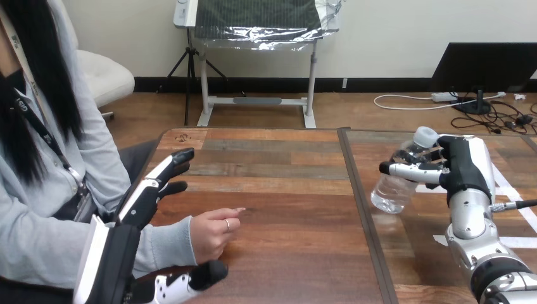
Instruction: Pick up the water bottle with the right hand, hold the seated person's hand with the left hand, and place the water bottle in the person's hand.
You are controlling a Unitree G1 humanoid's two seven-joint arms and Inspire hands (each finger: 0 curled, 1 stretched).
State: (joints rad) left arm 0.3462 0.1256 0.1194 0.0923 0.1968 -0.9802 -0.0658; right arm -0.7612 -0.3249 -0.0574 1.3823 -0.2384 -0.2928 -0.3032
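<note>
A clear water bottle [398, 179] with a white cap leans tilted above the right half of the table, and my right hand [457, 168] is shut on it, fingers wrapped round its upper body. The person's hand [214, 234] rests loosely closed on the table [285, 190] at the lower left. My left hand [151, 192] is open with straight fingers reaching past the person's forearm on its far side, while its thumb [201, 277] lies on the near side under the wrist. The fingers are not curled round the wrist.
A seam [358, 190] runs front to back between two tabletops. White tape strips [516, 209] lie on the right tabletop by my right arm. The person sits at the left edge.
</note>
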